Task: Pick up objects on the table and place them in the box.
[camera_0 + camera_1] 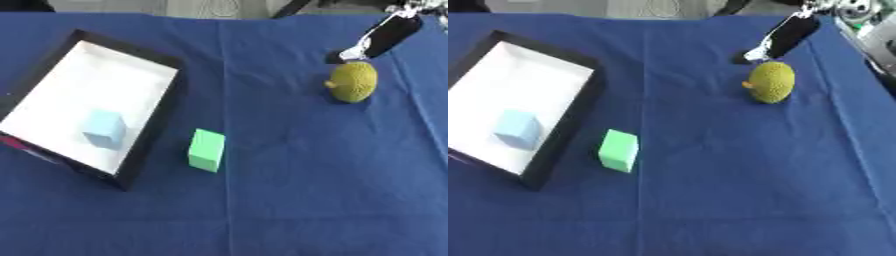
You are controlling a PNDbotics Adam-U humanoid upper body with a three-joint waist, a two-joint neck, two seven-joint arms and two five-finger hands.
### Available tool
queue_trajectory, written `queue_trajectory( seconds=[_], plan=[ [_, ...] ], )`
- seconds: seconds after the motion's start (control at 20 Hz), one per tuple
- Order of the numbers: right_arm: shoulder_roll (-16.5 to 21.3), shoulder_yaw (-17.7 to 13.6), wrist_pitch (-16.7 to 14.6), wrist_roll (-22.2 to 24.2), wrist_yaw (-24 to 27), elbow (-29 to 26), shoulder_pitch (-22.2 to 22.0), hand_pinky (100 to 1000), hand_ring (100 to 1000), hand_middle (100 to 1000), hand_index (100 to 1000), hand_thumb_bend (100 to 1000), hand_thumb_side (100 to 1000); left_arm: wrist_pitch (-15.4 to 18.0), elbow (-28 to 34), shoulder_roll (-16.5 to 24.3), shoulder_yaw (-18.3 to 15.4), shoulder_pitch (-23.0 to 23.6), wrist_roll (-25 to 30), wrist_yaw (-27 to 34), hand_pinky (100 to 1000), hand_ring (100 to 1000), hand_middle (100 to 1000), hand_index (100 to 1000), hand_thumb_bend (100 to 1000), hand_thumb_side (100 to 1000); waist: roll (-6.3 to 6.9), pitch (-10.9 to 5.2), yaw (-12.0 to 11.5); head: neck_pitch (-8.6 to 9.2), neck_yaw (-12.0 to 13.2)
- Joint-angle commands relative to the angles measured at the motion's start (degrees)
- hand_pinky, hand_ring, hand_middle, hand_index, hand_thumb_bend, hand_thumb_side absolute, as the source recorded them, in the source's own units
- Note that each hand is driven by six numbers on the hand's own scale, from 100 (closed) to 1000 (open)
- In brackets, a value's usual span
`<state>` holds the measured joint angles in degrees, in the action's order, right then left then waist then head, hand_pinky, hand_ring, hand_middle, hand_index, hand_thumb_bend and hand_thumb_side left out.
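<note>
Right hand [385, 36] reaching in from the far right, just above the fruit [353, 81].

The hand's fingers seem to point down toward the top of the yellow-green, bumpy fruit, but whether they are spread or curled cannot be told from here; it has hold of nothing that shows. The left hand is out of view. The box [154, 129], black-walled with a white floor, lies at the left and already holds a pale blue cube [104, 128]. A green block [206, 149] stands on the blue cloth [297, 190] just right of the box's near wall. The fruit, rounded and lying on its side, will probably roll or tip away if the fingers come down off-centre. The long carry left also passes over the block, which could be knocked.
</note>
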<state>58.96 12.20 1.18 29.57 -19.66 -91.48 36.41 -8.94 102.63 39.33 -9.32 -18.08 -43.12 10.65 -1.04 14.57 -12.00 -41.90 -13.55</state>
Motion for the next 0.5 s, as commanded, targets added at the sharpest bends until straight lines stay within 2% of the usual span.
queue_trajectory(
  seconds=[0.05,0.5],
  plan=[
    [2.9,-1.9,-0.4,-0.9,-1.0,2.0,-0.6,901,880,806,851,533,330,0.1,0.4,1.6,-0.5,-0.3,0.1,0.1,658,784,853,878,583,596,0.35,-0.80,-0.1,0.97,-0.2],
    [4.5,-3.3,-1.4,-1.3,-1.7,5.6,-5.1,902,889,823,858,535,352,0.2,0.3,1.4,-0.7,-0.3,0.0,0.3,660,785,853,878,581,591,0.36,-0.42,-0.2,1.25,0.1]
  ],
)
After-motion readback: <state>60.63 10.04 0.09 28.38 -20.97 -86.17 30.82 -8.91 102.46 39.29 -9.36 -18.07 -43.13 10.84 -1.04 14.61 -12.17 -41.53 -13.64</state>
